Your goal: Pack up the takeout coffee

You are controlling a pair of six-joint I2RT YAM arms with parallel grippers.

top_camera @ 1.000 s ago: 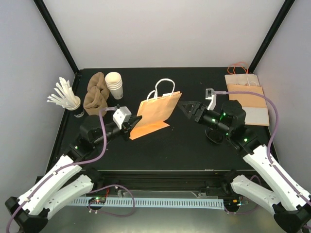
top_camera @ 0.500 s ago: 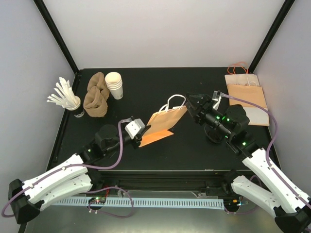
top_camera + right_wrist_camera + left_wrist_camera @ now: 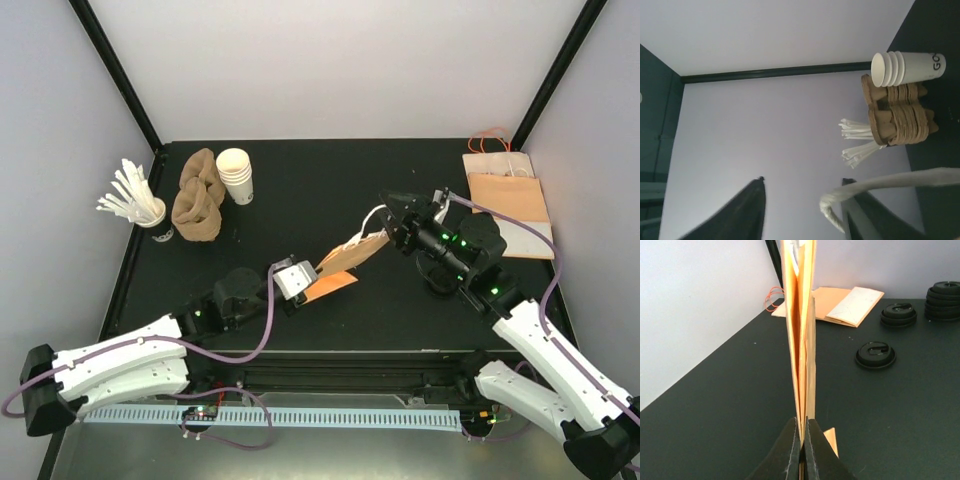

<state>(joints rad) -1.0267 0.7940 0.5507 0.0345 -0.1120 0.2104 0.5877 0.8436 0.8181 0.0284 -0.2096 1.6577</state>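
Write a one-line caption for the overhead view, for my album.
The left gripper pinches a brown paper bag by its bottom end while the right gripper, fingers apart, hovers at its white handle.

Stacked white cups (image 3: 236, 175) beside brown cup carriers

**Brown bag folded flat and tilted**

The brown paper bag (image 3: 345, 260) is folded flat, its mouth barely parted, and shows edge-on in the left wrist view. It leans tilted, well right of the stack of white cups (image 3: 236, 175) and nearer. The left gripper (image 3: 801, 427) pinches its bottom fold. Its white handle (image 3: 890, 180) points away from the cups.
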